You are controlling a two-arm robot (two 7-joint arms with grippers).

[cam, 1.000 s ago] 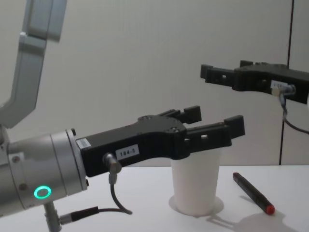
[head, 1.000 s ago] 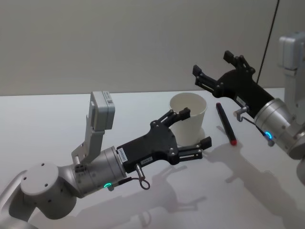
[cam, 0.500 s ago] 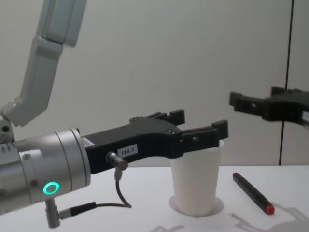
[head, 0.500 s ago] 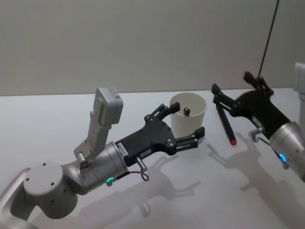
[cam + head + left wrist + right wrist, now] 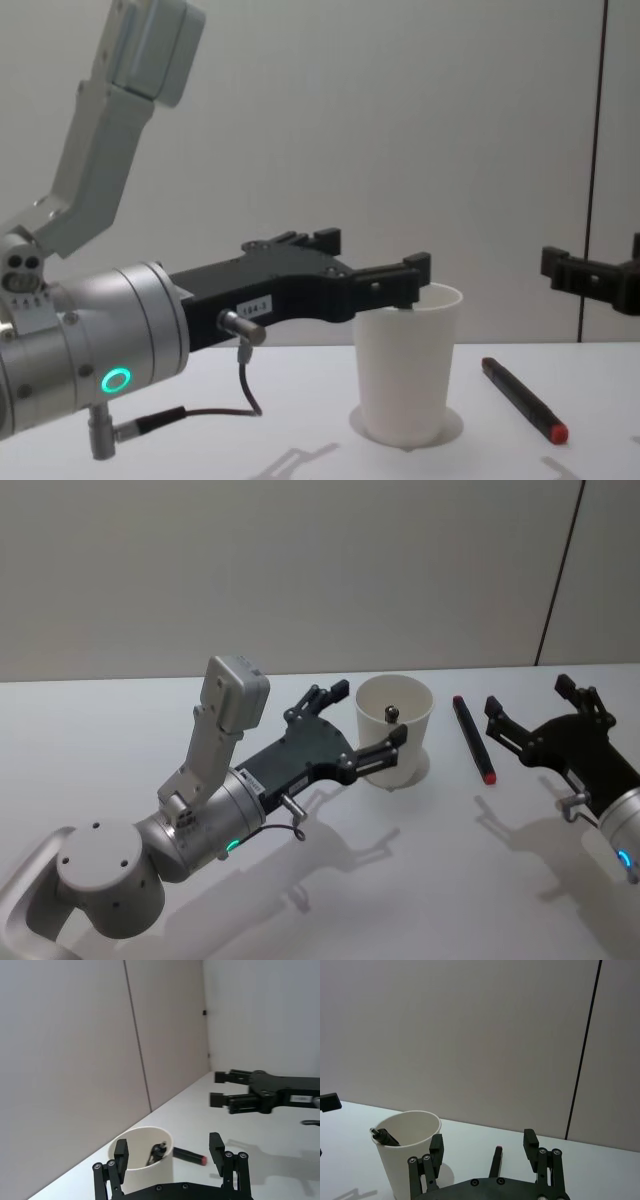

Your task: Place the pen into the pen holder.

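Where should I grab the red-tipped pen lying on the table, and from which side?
Probably mid-barrel on the pen, from above with the open right gripper, fingers straddling its narrow width. It lies flat on the table, apart from the pen holder, with bare surface along both sides.

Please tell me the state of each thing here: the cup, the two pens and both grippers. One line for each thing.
pen holder: upright on the table, one pen inside.
pen in the holder: leaning on the inner wall, its end near the rim.
red-tipped pen: lying flat on the table, right of the holder, untouched.
left gripper: jaws open, empty, beside the holder.
right gripper: jaws open, empty, near the red-tipped pen.
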